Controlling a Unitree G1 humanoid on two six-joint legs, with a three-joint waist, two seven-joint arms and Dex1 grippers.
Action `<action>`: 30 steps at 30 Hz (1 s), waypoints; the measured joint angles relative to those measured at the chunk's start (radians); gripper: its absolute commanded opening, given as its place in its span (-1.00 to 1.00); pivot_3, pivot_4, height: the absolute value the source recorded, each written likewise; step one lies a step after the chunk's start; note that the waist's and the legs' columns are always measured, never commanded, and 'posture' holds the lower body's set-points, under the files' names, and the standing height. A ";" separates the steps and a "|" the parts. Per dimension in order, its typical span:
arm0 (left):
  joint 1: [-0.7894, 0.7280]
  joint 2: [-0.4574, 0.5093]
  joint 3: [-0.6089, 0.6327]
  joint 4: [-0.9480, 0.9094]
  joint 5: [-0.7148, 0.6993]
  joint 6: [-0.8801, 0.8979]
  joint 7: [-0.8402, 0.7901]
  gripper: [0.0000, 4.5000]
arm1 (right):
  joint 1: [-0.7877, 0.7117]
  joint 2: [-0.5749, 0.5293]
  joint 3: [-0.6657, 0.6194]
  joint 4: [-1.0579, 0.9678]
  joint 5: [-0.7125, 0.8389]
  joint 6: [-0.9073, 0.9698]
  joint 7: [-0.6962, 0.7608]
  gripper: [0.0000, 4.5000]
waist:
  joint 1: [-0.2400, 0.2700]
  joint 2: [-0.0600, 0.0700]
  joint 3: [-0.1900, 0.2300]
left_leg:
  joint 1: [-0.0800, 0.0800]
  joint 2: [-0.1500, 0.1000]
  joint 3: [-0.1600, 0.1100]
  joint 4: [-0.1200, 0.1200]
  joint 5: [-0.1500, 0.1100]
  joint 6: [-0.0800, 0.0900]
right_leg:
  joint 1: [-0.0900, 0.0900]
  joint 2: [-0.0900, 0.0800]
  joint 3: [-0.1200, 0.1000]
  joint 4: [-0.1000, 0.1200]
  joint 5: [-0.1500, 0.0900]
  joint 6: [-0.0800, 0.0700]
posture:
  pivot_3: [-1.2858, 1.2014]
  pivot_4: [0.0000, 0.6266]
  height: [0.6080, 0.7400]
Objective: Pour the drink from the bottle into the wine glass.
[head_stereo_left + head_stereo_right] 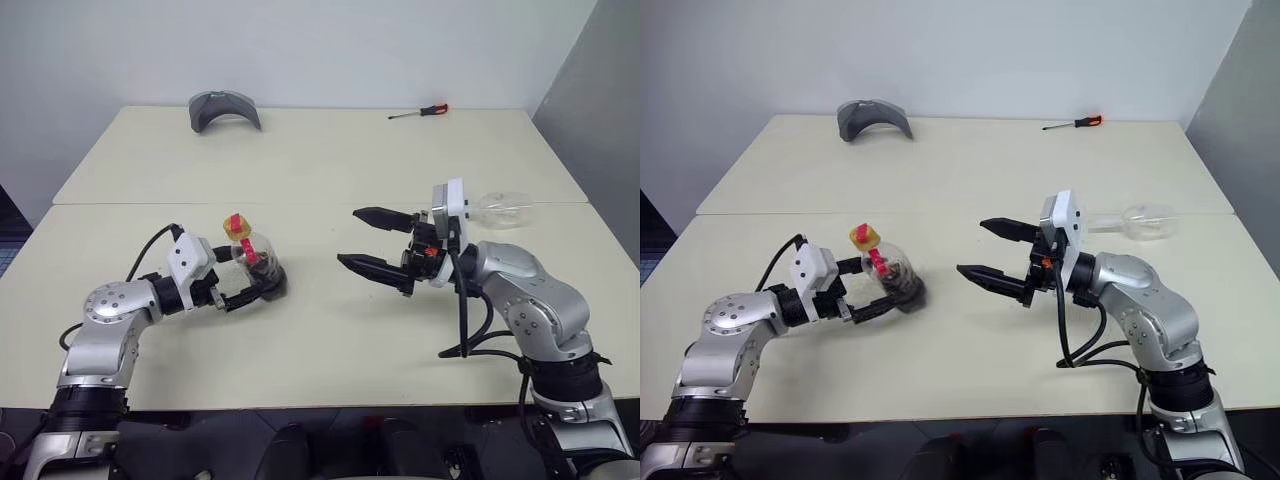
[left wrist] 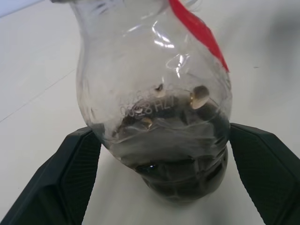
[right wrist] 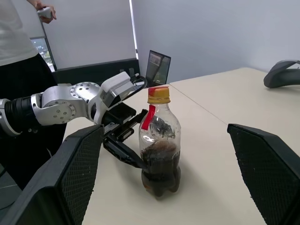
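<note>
The jaws of the left gripper (image 1: 262, 283) stand wide apart on either side of the lower body of the bottle (image 1: 253, 262), the black pads flanking it without clearly pressing; whether they touch the plastic I cannot tell. The jaws of the right gripper (image 1: 368, 242) are spread wide and empty, hanging above the table (image 1: 330, 160) and pointing toward the bottle at its 3 o'clock.

The bottle stands upright on the table, its yellow-and-red cap (image 1: 237, 226) still screwed on, a red label strip below the neck. The drink (image 2: 180, 173) fills only the lowest part, dark and still. The wine glass (image 1: 500, 209) lies on its side well apart, at about 2 o'clock from the bottle, behind the right arm.

The bottle is probably light and its thin clear wall will likely dent under a hard squeeze; smooth and round, it may slip. The best hold looks to be low on the body, where the liquid weighs it. The glass is fragile and needs standing up first.
</note>
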 measured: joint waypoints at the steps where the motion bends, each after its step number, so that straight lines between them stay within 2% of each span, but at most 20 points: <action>1: 0.000 0.001 0.001 0.001 0.000 0.000 -0.001 0.98 | -0.003 0.002 0.001 0.001 0.000 0.000 0.001 1.00 | 0.000 0.000 0.000 | 0.000 0.000 0.000 0.000 0.000 0.000 | 0.000 0.000 0.000 0.000 0.000 0.000 | 0.03 -0.52 1.00; 24: 0.000 -0.020 -0.027 0.000 0.001 -0.004 -0.025 0.98 | -0.015 -0.002 0.003 0.020 -0.003 -0.012 0.014 1.00 | 0.000 0.000 0.000 | 0.000 0.000 0.000 0.000 0.000 0.000 | 0.000 0.000 0.000 0.000 0.000 0.000 | 0.03 -0.52 1.00; 30: 0.020 0.021 -0.035 0.002 0.001 -0.003 -0.082 0.98 | -0.006 -0.002 0.004 0.017 -0.003 -0.012 0.014 1.00 | 0.000 0.000 0.000 | 0.000 0.000 0.000 0.000 0.000 0.000 | 0.000 0.000 0.000 0.000 0.000 0.000 | 0.03 -0.52 1.00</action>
